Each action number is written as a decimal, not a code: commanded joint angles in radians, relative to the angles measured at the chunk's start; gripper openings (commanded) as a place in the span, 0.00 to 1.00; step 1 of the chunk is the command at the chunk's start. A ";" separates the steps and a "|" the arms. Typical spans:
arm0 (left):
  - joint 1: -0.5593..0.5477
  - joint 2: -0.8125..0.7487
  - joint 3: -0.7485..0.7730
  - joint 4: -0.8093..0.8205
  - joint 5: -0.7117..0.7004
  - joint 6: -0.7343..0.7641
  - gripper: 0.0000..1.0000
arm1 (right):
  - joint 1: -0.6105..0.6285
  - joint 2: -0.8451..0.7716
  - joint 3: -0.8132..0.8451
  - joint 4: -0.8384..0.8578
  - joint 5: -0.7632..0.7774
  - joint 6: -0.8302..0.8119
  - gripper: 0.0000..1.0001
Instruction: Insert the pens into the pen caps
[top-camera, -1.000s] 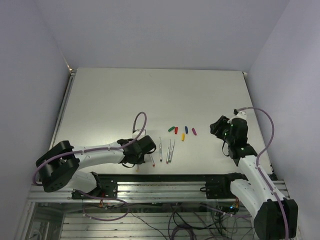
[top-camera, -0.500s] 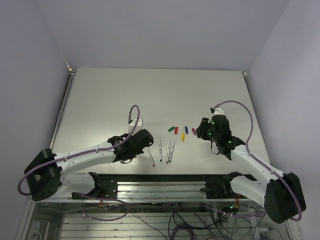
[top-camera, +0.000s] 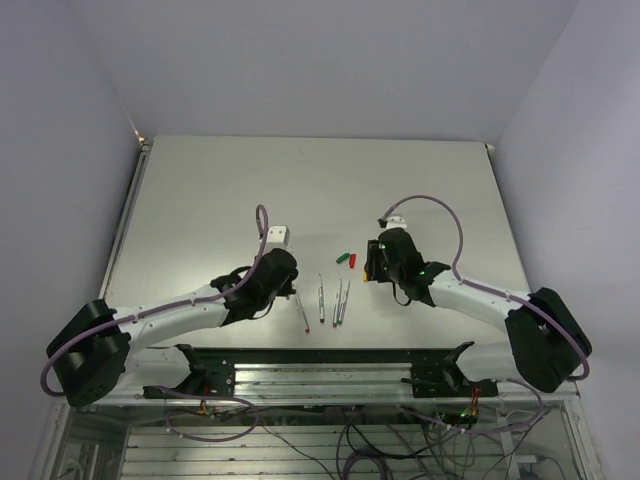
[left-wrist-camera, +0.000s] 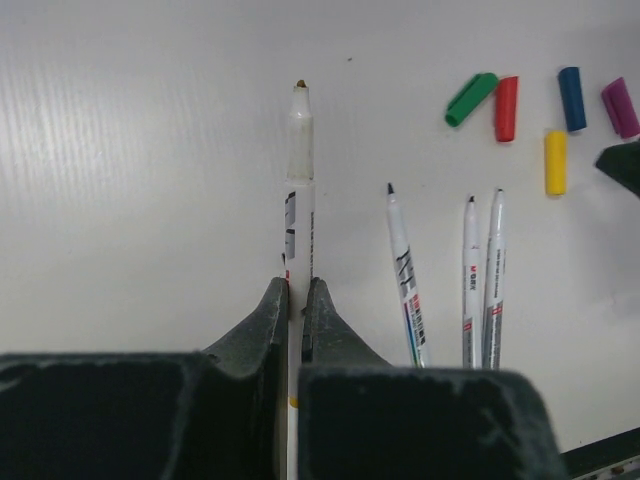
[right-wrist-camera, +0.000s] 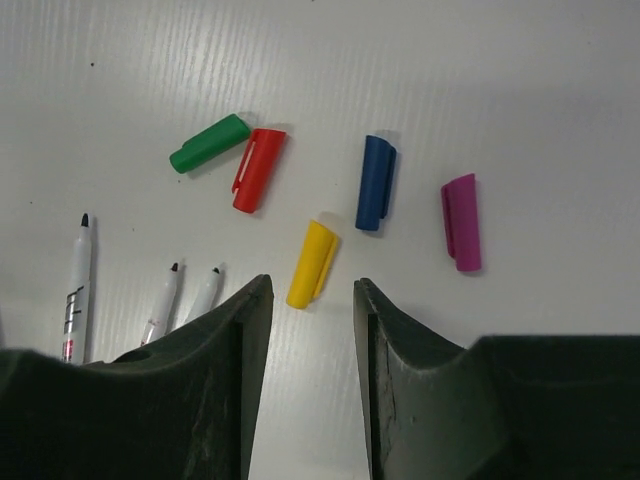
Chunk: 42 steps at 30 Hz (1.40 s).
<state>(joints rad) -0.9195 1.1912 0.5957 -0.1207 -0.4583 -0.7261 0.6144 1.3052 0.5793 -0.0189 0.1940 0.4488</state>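
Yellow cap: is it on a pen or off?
Off. The yellow cap lies alone on the table with no pen in it, and the pens nearby show bare tips.

Five pens are counted. One green cap, one red cap, one yellow cap, one blue cap and one purple cap are counted, five in all. Two grippers are seen, one left gripper and one right gripper. One table is seen beneath them.
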 joint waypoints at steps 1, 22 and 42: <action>0.004 0.044 0.048 0.119 0.063 0.094 0.07 | 0.052 0.058 0.060 0.010 0.091 0.017 0.38; 0.008 0.027 0.012 0.118 0.050 0.104 0.07 | 0.097 0.199 0.115 -0.024 0.165 0.056 0.34; 0.010 0.051 -0.005 0.131 0.054 0.093 0.07 | 0.108 0.284 0.147 -0.074 0.195 0.078 0.32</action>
<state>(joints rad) -0.9150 1.2385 0.5964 -0.0193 -0.4065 -0.6323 0.7155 1.5688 0.7090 -0.0669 0.3664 0.5060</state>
